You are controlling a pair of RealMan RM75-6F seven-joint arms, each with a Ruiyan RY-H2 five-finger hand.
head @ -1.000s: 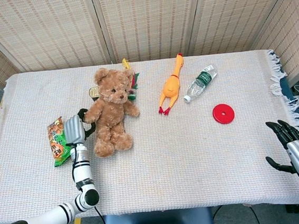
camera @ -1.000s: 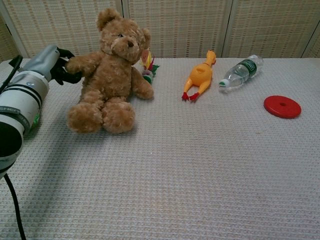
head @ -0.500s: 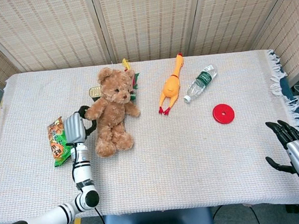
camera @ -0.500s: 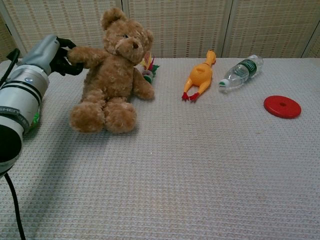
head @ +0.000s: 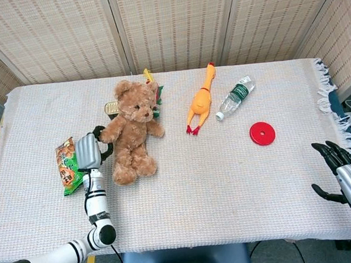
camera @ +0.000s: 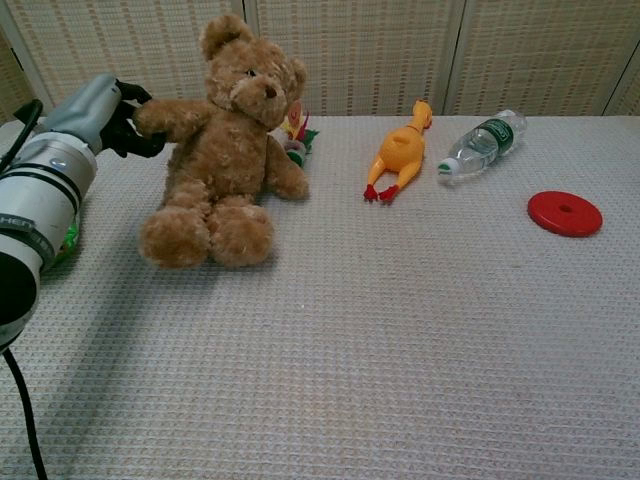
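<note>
I have my left hand at the left of the head view, its dark fingers curled around the outstretched arm of the teddy bear, gripping it. The bear sits upright in the upper left of the frame, on the woven tablecloth. A snack packet lies just left of my hand. My right hand hangs off the table's edge at the lower right, holding nothing, fingers loosely spread. Right of the bear lie a rubber chicken, a plastic bottle and a red disc.
</note>
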